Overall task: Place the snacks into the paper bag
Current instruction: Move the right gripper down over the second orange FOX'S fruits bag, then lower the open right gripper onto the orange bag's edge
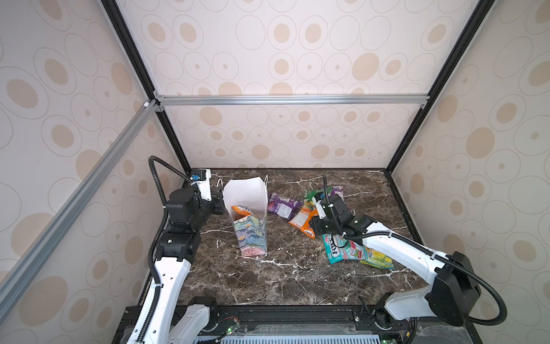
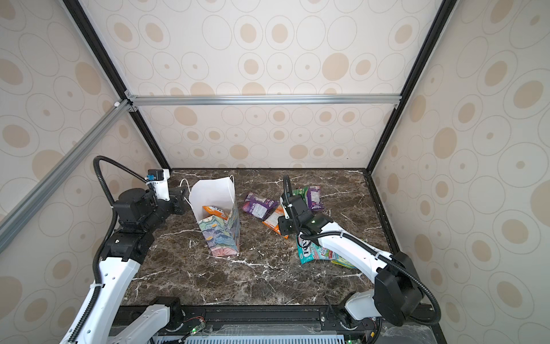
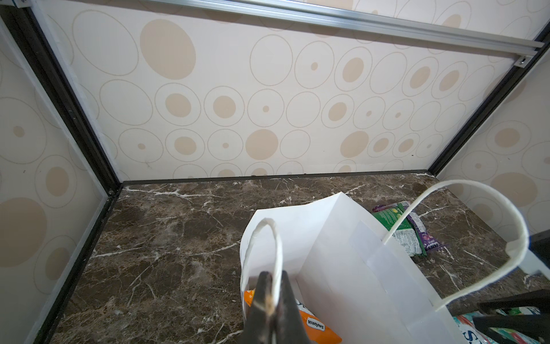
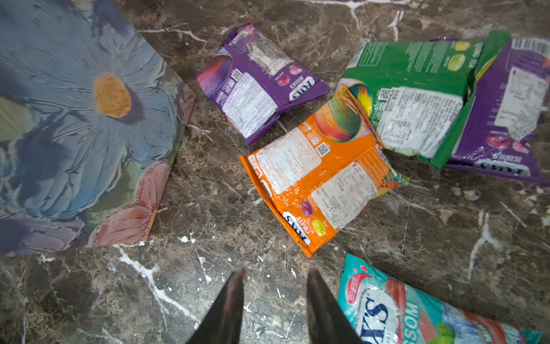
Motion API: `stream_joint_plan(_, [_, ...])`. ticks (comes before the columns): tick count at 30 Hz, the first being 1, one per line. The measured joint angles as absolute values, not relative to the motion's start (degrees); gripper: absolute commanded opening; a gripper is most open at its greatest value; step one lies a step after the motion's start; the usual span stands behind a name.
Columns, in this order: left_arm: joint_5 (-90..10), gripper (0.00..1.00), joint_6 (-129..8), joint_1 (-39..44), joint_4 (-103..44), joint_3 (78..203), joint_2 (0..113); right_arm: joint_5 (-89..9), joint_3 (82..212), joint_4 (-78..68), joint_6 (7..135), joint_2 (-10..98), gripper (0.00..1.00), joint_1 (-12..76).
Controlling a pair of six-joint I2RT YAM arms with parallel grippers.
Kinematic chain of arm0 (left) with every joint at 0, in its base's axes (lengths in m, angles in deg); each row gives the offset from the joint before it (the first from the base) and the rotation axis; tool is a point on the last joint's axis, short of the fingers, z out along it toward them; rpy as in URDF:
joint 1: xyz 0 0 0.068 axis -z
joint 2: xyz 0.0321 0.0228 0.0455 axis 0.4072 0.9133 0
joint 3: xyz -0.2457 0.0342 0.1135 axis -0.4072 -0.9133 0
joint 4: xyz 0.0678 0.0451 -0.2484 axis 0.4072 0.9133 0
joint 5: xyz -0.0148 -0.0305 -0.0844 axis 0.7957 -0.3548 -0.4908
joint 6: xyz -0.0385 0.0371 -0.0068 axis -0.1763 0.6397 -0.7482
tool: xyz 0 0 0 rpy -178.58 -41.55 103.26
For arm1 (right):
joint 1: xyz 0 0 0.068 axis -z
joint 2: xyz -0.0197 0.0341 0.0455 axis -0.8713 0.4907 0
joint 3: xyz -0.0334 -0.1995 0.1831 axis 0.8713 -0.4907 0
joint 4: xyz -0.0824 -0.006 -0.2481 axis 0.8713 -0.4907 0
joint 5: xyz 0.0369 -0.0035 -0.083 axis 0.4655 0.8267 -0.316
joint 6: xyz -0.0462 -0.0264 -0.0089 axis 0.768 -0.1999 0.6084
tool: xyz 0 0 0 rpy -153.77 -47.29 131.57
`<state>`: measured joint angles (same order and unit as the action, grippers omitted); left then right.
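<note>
Snacks point(image 1: 303, 220): six visible on table point(image 1: 297, 283), one orange packet point(image 1: 241, 211) inside paper bag point(image 1: 251, 235).

We see paper bag point(image 1: 251, 235) upright, mouth open, orange packet point(image 1: 241, 211) inside; right of it, loose snacks point(image 4: 315, 175) lie flat, some overlapping.

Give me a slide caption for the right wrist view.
Open right gripper faces an orange packet on the marble table, floral bag alongside.
</note>
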<state>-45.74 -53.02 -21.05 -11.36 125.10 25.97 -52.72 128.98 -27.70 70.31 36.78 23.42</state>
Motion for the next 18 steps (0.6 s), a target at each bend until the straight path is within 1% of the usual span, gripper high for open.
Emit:
stream_joint_plan(3, [-45.74,0.04,-53.02,-21.05,-11.36,125.10,25.97,-51.52,129.52,-29.08,69.61,39.77,0.38,23.58])
stream_joint_plan(7, [-45.74,0.05,-53.04,-21.05,-11.36,125.10,25.97,-49.64,128.39,-28.71,68.19,40.53,0.39,24.36])
stream_joint_plan(9, [-45.74,0.04,-53.02,-21.05,-11.36,125.10,25.97,-48.29,126.75,-27.33,67.10,40.53,0.41,25.70])
stream_joint_plan(11, [-45.74,0.05,-53.02,-21.05,-11.36,125.10,25.97,-47.39,124.91,-26.28,66.25,40.58,0.46,26.90])
stream_joint_plan(18, [-45.72,0.05,-53.02,-21.05,-11.36,125.10,25.97,-44.79,123.14,-23.88,64.76,45.87,0.47,28.01])
